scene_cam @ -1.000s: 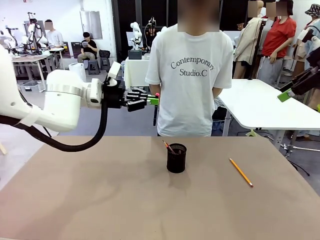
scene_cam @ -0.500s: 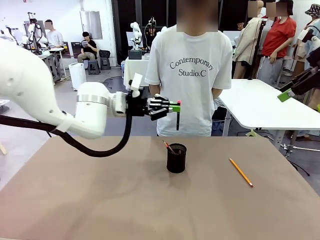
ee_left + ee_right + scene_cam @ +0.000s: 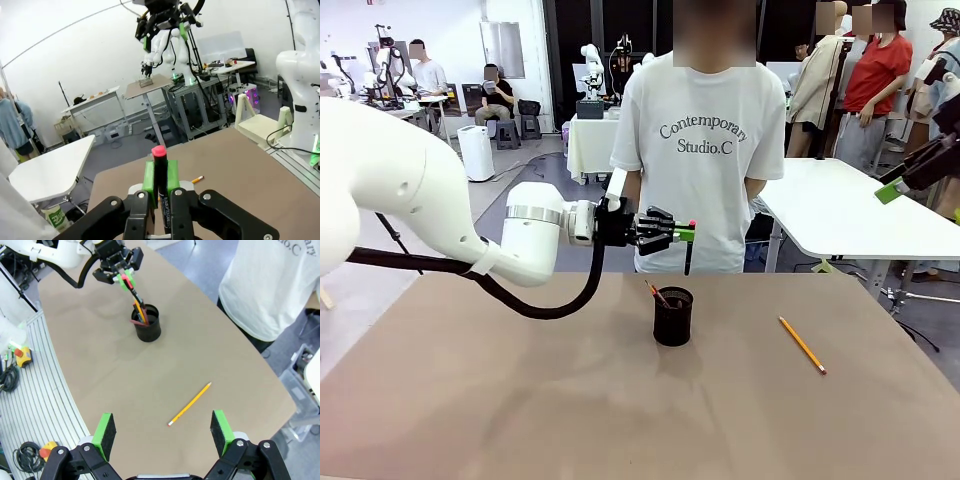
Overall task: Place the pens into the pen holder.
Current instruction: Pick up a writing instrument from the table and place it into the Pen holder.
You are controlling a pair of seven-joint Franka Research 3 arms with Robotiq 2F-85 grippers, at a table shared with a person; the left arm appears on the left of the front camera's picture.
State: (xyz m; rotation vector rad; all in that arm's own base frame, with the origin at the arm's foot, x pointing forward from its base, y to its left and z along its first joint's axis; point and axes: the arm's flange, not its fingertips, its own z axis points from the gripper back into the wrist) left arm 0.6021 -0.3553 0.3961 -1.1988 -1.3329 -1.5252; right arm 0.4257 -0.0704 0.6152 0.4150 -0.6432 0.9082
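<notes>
Hanging upright above the pen holder (image 3: 672, 318), the dark pen (image 3: 688, 256) is clamped in the left gripper (image 3: 682, 234); its tip looks off-centre, so a release risks catching the rim or the brownish-red pen (image 3: 657, 293) inside; pencil (image 3: 802, 345) on the table; right gripper (image 3: 164, 434) spread wide, empty.

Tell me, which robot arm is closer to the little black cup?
Left. The left fingers hold a dark pen just above the black cup; the right fingers hang open far off, high over the yellow pencil.
</notes>
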